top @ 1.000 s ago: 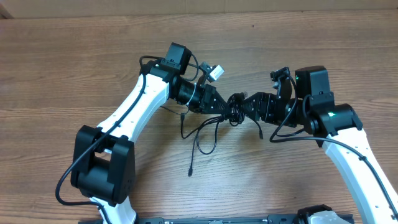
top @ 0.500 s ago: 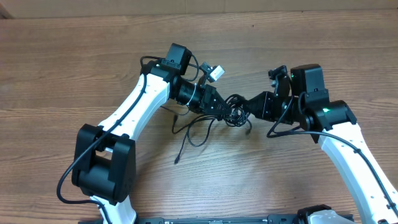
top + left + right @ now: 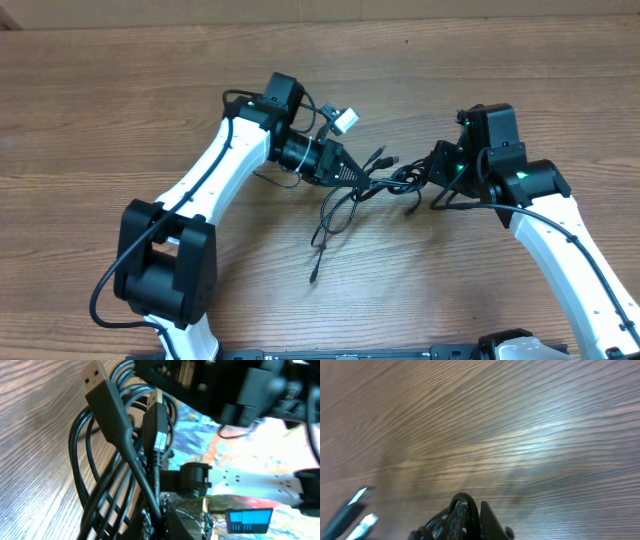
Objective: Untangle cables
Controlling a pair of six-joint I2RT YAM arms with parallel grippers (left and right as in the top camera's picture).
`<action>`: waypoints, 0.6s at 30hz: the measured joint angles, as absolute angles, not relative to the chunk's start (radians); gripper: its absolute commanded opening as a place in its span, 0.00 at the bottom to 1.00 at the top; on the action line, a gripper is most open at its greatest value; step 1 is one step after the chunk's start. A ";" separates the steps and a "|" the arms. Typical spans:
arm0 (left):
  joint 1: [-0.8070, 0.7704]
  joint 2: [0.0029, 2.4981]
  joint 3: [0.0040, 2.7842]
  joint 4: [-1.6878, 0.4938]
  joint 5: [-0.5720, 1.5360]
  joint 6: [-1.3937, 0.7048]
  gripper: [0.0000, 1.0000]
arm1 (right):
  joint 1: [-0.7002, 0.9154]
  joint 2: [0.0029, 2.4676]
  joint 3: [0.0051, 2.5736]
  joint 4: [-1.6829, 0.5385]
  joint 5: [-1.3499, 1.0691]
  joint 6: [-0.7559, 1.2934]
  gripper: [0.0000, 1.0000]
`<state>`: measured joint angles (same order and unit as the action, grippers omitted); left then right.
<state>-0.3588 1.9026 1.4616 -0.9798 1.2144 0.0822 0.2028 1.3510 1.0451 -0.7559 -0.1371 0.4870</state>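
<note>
The cables (image 3: 385, 178) are thin black cords bunched between my two grippers above the wooden table. Loops hang down from the bunch (image 3: 335, 212), and one loose end (image 3: 313, 275) trails toward the front. Two plug ends (image 3: 384, 158) stick up from it. My left gripper (image 3: 347, 173) is shut on the bundle's left side. In the left wrist view two USB plugs (image 3: 101, 386) rise in front of its jaws (image 3: 157, 521). My right gripper (image 3: 428, 175) is shut on the right side. A cable loop (image 3: 461, 502) is pinched between its fingers (image 3: 472, 512).
Bare wood-grain table (image 3: 120, 110) lies all around. A white-faced camera (image 3: 347, 117) on the left gripper sits just behind the bundle. The right arm's thick black wire (image 3: 455, 205) loops beside its wrist. Both arm bases stand at the front edge.
My right gripper has shut on the cables and pulled back to the right. The bundle is stretched wider between the grippers, and the dangling end has swung.
</note>
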 measured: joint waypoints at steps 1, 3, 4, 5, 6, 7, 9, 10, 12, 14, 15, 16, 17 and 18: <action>-0.352 1.903 1.462 -0.989 1.232 0.100 0.04 | 0.203 1.351 1.045 -0.758 -0.121 0.489 0.04; -0.337 1.903 1.462 -1.009 1.263 0.135 0.04 | 0.203 1.351 1.045 -0.759 -0.095 0.493 0.04; -0.325 1.903 1.462 -1.022 1.280 0.158 0.04 | 0.203 1.351 1.045 -0.759 -0.077 0.497 0.04; -0.320 1.903 1.462 -1.028 1.285 0.166 0.04 | 0.203 1.351 1.045 -0.759 -0.072 0.498 0.04; -0.313 1.903 1.462 -1.037 1.291 0.177 0.04 | 0.203 1.351 1.045 -0.759 -0.062 0.503 0.04; -0.305 1.903 1.462 -1.046 1.295 0.185 0.04 | 0.203 1.351 1.045 -0.759 -0.053 0.511 0.04; -0.292 1.903 1.462 -1.068 1.291 0.196 0.04 | 0.203 1.351 1.045 -0.754 -0.043 0.528 0.04; -0.290 1.903 1.462 -1.080 1.283 0.200 0.04 | 0.203 1.353 1.045 -0.748 -0.041 0.543 0.04; -0.286 1.903 1.463 -1.110 1.245 0.210 0.04 | 0.203 1.357 1.045 -0.730 -0.043 0.571 0.04; -0.286 1.903 1.464 -1.143 1.189 0.214 0.04 | 0.203 1.364 1.045 -0.706 -0.054 0.597 0.04; -0.286 1.903 1.465 -1.165 1.156 0.217 0.04 | 0.203 1.367 1.045 -0.694 -0.063 0.609 0.04; -0.288 1.903 1.466 -1.184 1.127 0.218 0.04 | 0.203 1.370 1.045 -0.681 -0.073 0.624 0.04; -0.288 1.903 1.466 -1.203 1.096 0.218 0.04 | 0.203 1.374 1.045 -0.662 -0.084 0.643 0.04; -0.288 1.903 1.466 -1.216 1.070 0.218 0.04 | 0.203 1.376 1.045 -0.649 -0.092 0.656 0.04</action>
